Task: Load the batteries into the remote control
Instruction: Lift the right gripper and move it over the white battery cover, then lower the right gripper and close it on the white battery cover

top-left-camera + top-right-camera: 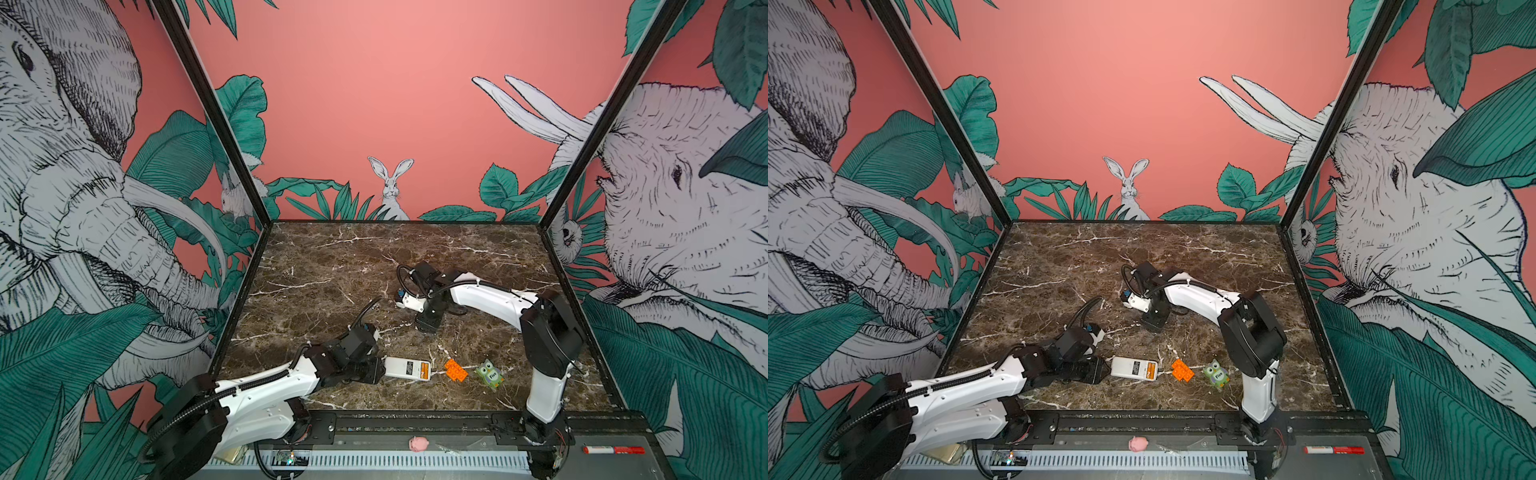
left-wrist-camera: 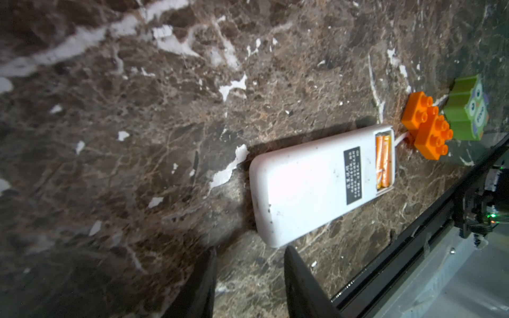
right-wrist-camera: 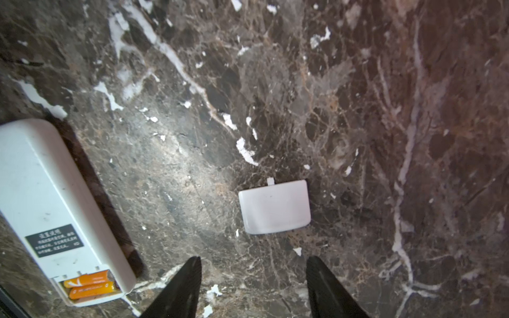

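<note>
The remote control [image 1: 405, 368] [image 1: 1131, 368] lies back-up on the marble near the table's front, with its battery bay uncovered. Two orange batteries [image 2: 466, 162] [image 3: 91, 287] lie side by side in that bay. In the left wrist view the remote control [image 2: 316, 187] has its plain end just beyond my left gripper [image 2: 249, 250] [image 1: 376, 370], which is open and holds nothing. My right gripper [image 3: 253, 260] [image 1: 427, 326] hangs open above the marble farther back. A small white battery cover [image 3: 275, 206] lies loose just ahead of its fingertips, and the remote control [image 3: 55, 206] shows off to one side.
An orange studded brick [image 1: 456, 370] [image 2: 428, 126] and a green owl toy [image 1: 489, 374] [image 2: 468, 110] sit right of the remote's battery end. The black front rail [image 1: 415, 419] borders the table. A pink toy [image 1: 417, 444] and a red marker [image 1: 613, 450] lie beyond it.
</note>
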